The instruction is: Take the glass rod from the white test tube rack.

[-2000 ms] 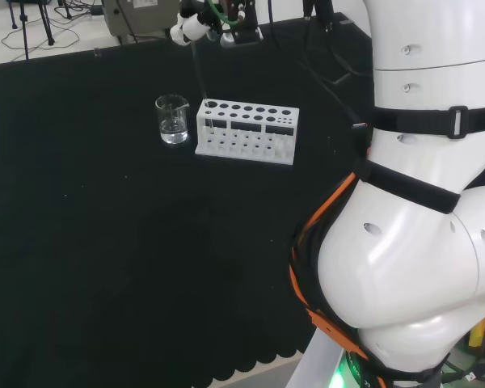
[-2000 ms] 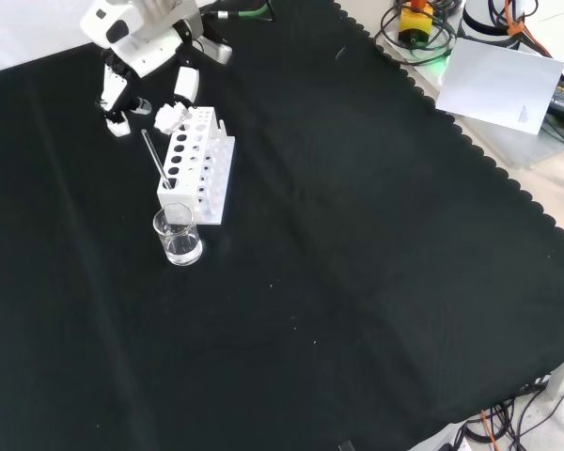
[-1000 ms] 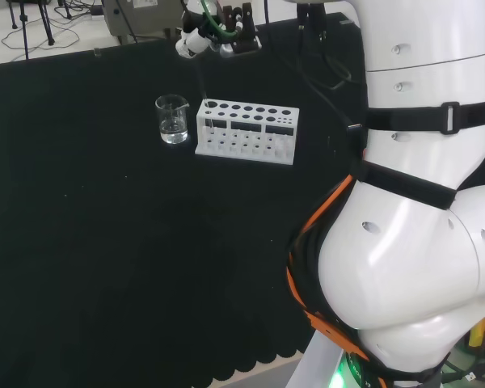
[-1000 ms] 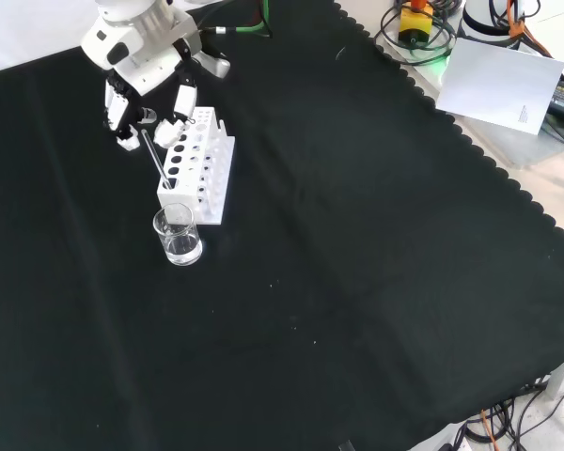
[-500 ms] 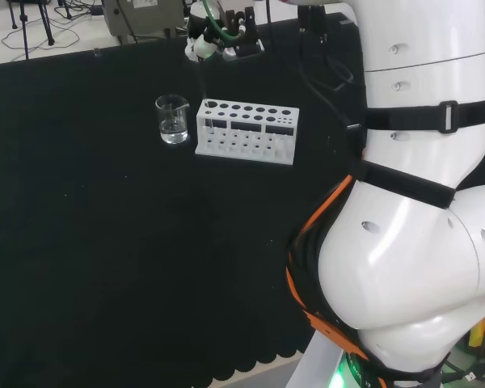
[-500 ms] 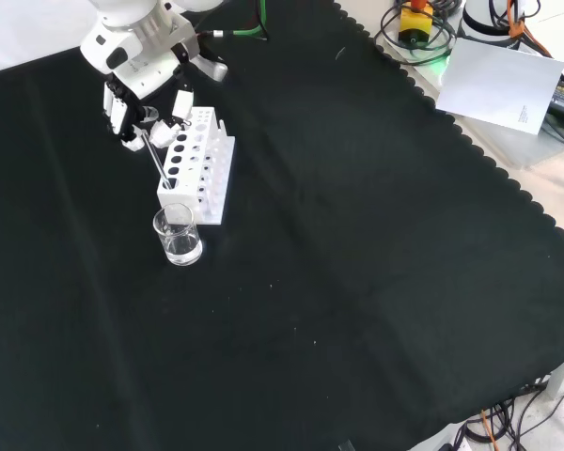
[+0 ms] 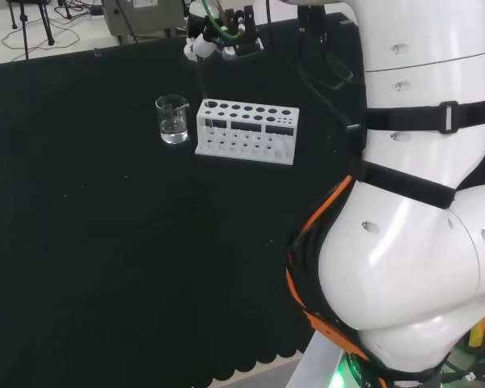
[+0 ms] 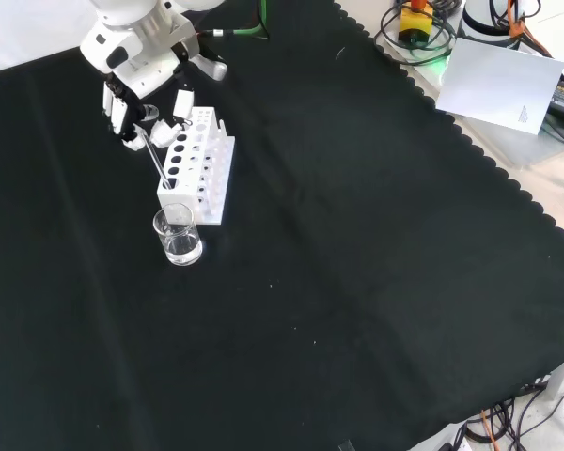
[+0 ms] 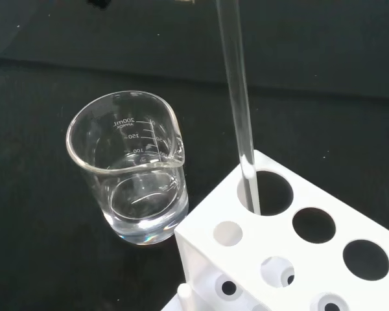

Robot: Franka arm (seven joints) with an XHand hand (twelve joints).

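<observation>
Since two seconds ago the hand (image 8: 139, 89) has come down and in toward the top of the glass rod (image 8: 156, 160); in the front view its fingers (image 8: 122, 117) now bracket the rod's upper end, where before they hung above and apart from it. I cannot tell whether they have closed on the glass yet: one set of fingers sits to the rod's left and another part of the hand just to its right, but contact is not plain.

Going left to right in the head view: a small clear beaker (image 7: 172, 120) stands on the black bench (image 7: 105, 242), just beside the left end of the white test tube rack (image 7: 246, 132). It seems to hold a little clear liquid at the bottom, as the wrist view suggests. The rod stands in the rack's corner hole nearest the beaker, leaning slightly, its lower end down inside the hole (image 9: 262, 192). That lean is what the hole allows, being much wider than the rod, so only the rim props it up.

Coming from above makes sense, because the free upper length is the one part that can be pinched. The lift probably wants to run along the rod's own axis, lest it lever against the rim or tip toward the beaker. Farther right rise the arm's white links (image 7: 420, 202).
</observation>
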